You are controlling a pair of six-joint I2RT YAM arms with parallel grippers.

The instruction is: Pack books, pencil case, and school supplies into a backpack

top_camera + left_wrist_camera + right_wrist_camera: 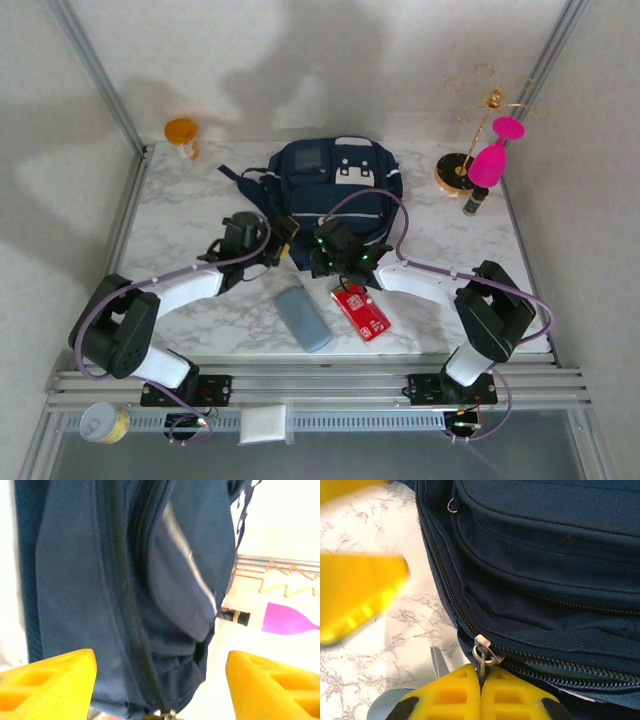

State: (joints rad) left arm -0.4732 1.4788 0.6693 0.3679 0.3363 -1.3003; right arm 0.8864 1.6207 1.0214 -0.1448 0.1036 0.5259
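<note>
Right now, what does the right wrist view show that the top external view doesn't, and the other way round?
Right wrist: the zipper pull close up, pinched between the shut fingers of the right gripper, with the zip's teeth running along the seam. Top external: the red packet lying flat near the arms, and an orange container at the far left corner. Shared: the navy backpack lying on the marble table.

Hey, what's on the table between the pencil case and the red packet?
Nothing. In the top view, a bare strip of marble table separates the pencil case from the red packet.
</note>
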